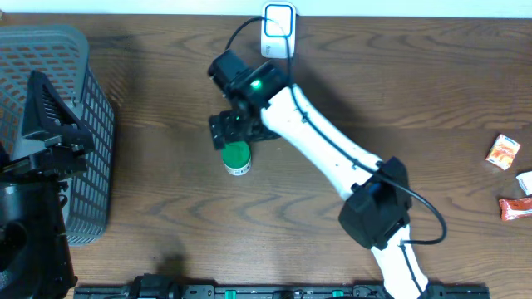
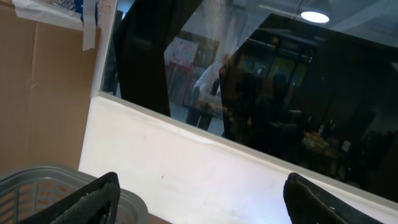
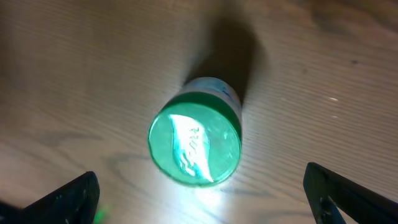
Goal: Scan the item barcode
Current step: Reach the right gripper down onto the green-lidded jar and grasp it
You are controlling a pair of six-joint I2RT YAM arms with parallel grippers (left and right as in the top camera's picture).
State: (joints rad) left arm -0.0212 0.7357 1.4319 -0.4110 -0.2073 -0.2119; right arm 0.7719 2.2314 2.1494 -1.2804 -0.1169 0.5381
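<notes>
One green-capped jar (image 3: pixel 194 142) beneath the right pincer (image 3: pixel 206 200) (fingers (image 3: pixel 69 199) wide).

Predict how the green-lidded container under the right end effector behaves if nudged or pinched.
Small green-lidded white cylindrical container looks rigid, probably won't deform. Its glossy, round body may slip in a pinch. Standing upright on the wooden table, it could tip, then roll.

No wording can be read with certainty. The top of the green-lidded jar (image 3: pixel 194 148) carries a pale mark, perhaps cursive lettering, washed out by glare (seen only in the right wrist view). The orange packet (image 1: pixel 503 152) and red packet (image 1: pixel 515 208) bear print too small to read.
</notes>
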